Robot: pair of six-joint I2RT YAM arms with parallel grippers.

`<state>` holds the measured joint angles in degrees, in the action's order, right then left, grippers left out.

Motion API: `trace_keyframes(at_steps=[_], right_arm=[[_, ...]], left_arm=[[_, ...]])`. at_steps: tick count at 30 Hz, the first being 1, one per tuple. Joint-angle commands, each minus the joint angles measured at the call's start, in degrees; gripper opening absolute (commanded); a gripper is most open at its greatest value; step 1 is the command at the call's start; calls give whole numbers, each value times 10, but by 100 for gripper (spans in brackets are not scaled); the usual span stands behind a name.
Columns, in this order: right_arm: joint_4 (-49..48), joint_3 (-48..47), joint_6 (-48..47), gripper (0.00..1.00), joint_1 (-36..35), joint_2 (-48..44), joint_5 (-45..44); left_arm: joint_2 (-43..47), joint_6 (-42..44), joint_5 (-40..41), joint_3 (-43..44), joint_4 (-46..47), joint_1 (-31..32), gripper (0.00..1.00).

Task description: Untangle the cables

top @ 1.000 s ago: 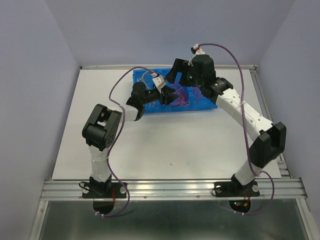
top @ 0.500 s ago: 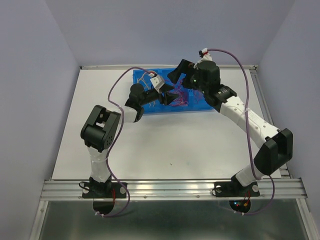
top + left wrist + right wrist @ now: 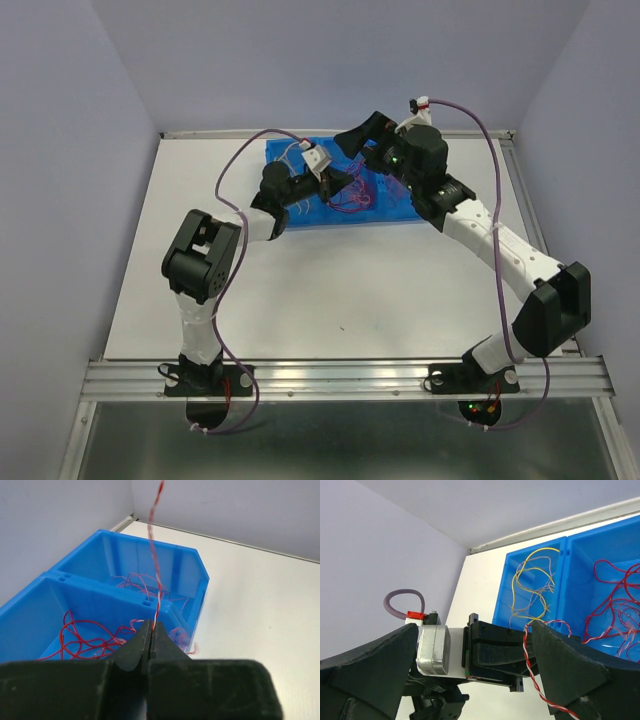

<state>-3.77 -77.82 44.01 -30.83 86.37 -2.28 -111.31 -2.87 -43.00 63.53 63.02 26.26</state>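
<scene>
Red-and-white twisted wire is the strand in play. It rises taut out of the blue bin, over the divider between two compartments. The rest of the cables sit in the bin: loose red wires in the compartment nearest the left wrist camera, yellow wires in another.

Left gripper is fully closed, pinching the twisted wire at its tips. Right gripper is spread wide and clamps nothing. The strand runs between its fingers and along the inside of one; can't tell if it rests on it.

My read on doing this step well:
- keep the left pinch firm as the anchor
- close the right on the same strand, away from the left
- draw the two apart slowly, upward and clear of the bin wall
- ease off if red loops start lifting with it

Versus a second ago: the left jaws were apart over the pile and are now shut on the strand. The right wrist has swung up and toward the bin's back edge, and its elbow has moved further right over the table.
</scene>
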Motion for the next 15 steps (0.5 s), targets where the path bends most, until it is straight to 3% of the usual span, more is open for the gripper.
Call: trace_keyframes(at_steps=[1,4,8,15], right_arm=[[-48,10,9,100,-4,-14,6],[-49,17,0,100,-3,-23,-9],[-42,50,-14,100,-3,-47,-32],[-28,115,-37,100,-3,-153,-114]], left_arm=[[1,12,13,35,-1,0,0],[-9,4,42,55,-22,-7,0],[-61,-21,21,141,-106,-26,0],[-81,4,72,171,-154,-29,0]])
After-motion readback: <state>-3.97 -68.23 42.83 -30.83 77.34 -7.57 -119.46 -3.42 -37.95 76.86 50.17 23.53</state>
